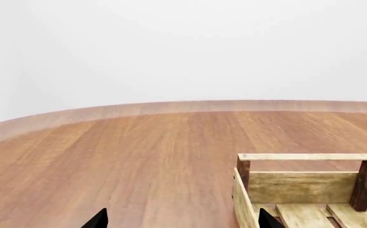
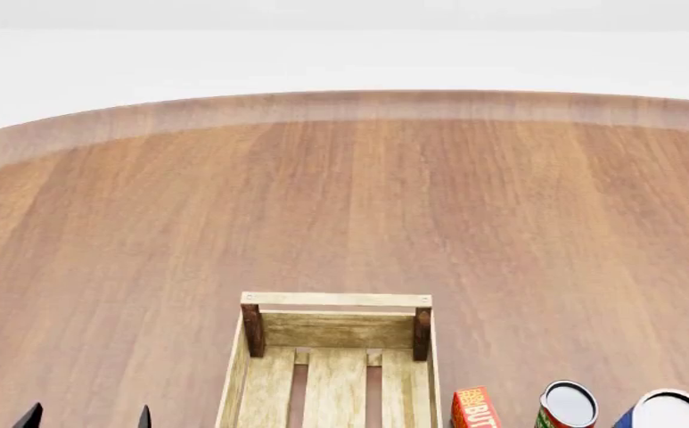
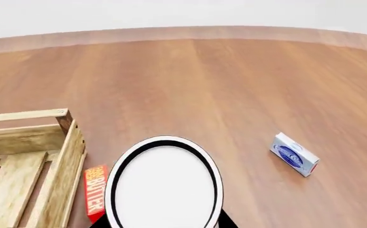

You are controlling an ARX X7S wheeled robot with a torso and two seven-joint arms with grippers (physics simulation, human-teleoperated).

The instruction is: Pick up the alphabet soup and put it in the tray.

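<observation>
The alphabet soup [image 2: 668,411] stands at the lower right corner of the head view, its pale lid filling the lower centre of the right wrist view, close under that camera. The tray [image 2: 336,300] sits at the bottom centre, apart from the can, with a red butter box [image 2: 472,408] and a darker-lidded can [image 2: 568,406] between them. The left gripper [image 2: 87,417] shows two dark fingertips spread apart at lower left, released. The right gripper [image 3: 224,221] is barely visible; I cannot tell its state. A small blue-and-white box [image 3: 294,154] lies right of the can.
</observation>
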